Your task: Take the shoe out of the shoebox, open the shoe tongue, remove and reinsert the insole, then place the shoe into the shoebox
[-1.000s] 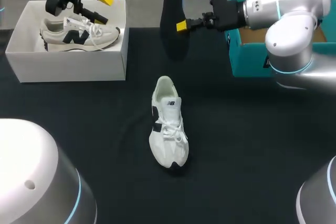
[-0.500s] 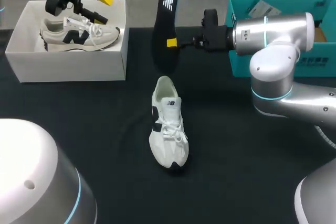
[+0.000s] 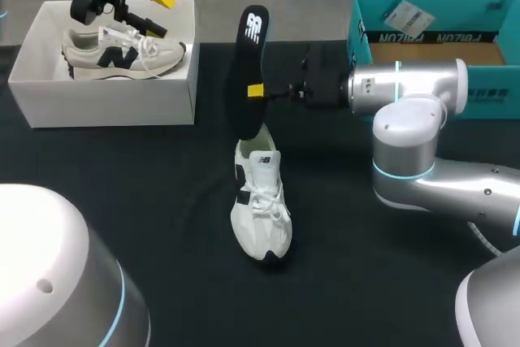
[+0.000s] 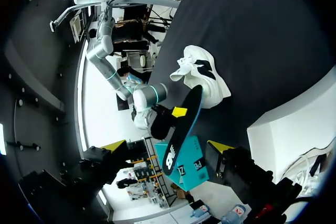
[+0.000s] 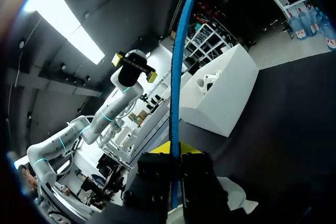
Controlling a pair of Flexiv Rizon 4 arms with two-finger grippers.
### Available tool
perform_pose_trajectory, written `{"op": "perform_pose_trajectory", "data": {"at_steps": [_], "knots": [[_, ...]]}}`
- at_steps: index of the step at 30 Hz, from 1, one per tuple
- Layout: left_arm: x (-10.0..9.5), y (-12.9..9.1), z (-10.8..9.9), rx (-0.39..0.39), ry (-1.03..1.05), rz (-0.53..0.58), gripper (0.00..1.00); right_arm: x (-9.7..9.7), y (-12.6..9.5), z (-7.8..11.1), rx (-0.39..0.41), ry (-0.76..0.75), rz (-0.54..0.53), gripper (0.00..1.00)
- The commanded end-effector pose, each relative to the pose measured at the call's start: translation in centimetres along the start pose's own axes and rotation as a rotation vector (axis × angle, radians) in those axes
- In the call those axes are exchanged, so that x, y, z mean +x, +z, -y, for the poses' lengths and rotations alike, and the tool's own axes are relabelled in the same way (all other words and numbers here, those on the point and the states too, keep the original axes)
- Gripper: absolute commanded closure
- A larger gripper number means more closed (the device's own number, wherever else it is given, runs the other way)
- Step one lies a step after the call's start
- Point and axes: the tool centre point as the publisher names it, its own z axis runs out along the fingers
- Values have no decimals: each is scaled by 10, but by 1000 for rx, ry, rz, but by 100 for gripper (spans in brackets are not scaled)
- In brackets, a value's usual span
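A white shoe (image 3: pixel 260 193) lies mid-table on the black cloth, toe toward me. My right gripper (image 3: pixel 258 91) is shut on a black insole (image 3: pixel 244 71) that stands nearly upright, its lower end at the shoe's heel opening. In the right wrist view the insole (image 5: pixel 176 77) shows edge-on between the fingers of the right gripper (image 5: pixel 175 150), and the shoe (image 5: pixel 231 198) lies below it. My left gripper (image 3: pixel 154 10) hangs open above the white shoebox (image 3: pixel 106 95), which holds a second shoe (image 3: pixel 122 53). The left wrist view takes in the shoe (image 4: pixel 202 74) and the insole (image 4: pixel 181 129).
A teal cardboard box (image 3: pixel 422 18) stands at the back right, just behind my right arm. The white shoebox sits at the back left. Bare black cloth surrounds the shoe on the near side.
My right arm has carried the insole down and toward me, from beside the teal box to the shoe's heel. The left arm and the shoe have not moved.
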Motion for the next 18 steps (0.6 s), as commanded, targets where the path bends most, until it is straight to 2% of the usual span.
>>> {"op": "perform_pose_trajectory", "data": {"at_steps": [1, 18], "knots": [[0, -1, 0, 3, 1, -2, 0, 0, 8, 11, -39, 14, 11, 100], [0, -1, 0, 3, 1, -2, 0, 7, 0, 39, -53, 69, 47, 100]]}}
